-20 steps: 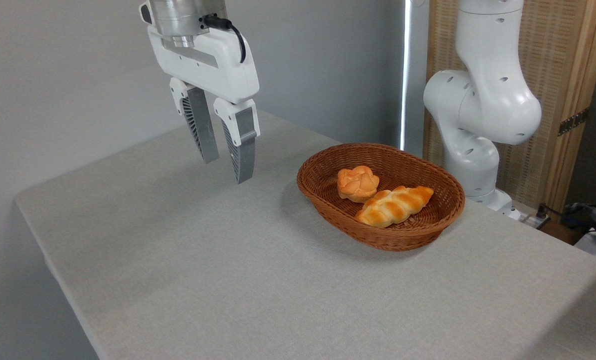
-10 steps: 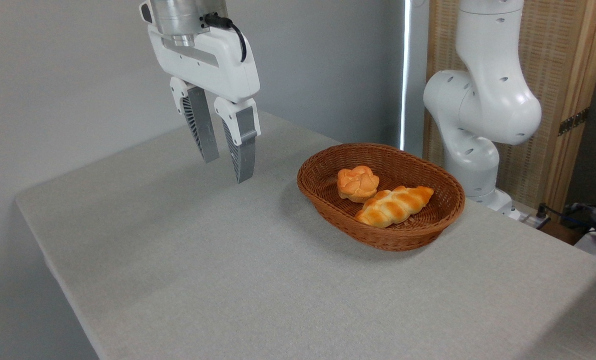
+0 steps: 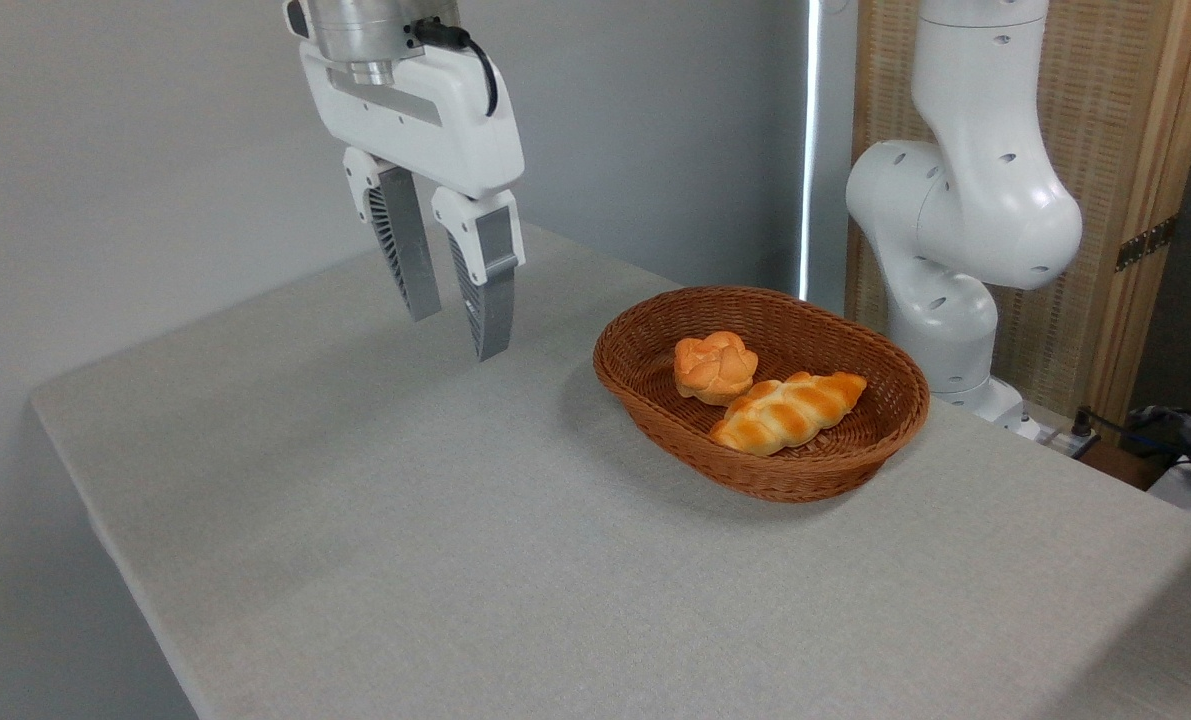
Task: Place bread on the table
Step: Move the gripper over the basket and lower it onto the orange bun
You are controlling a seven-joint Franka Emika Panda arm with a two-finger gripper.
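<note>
Fixed camera view of the workspace. The gripper (image 3: 458, 335) hangs above the left rear part of the table (image 3: 515, 560), its two ribbed grey fingers (image 3: 402, 248) pointing downward with a slight tilt and their tips clear of the surface; the jaws stand fully open, a visible gap running between them from base to tip, and nothing is held or touched by either finger. A black cable (image 3: 470, 55) loops from the metal wrist flange over the white gripper housing. The bread (image 3: 715, 366), a small round orange-golden bun with a knotted, lobed top, lies inside the brown oval wicker basket (image 3: 655, 310), toward its left rear side, well apart from the gripper and to the right of it, at a lower level than the fingertips. Just beside the bun, on its right front side and apparently touching it, lies a longer braided golden loaf (image 3: 788, 411), set diagonally across the basket floor. The basket rests on the table to the right of centre. Behind it rises the white jointed column of the robot arm (image 3: 965, 220), in front of a wooden-framed woven panel (image 3: 1135, 150); a plain grey wall (image 3: 105, 150) closes the left background
</note>
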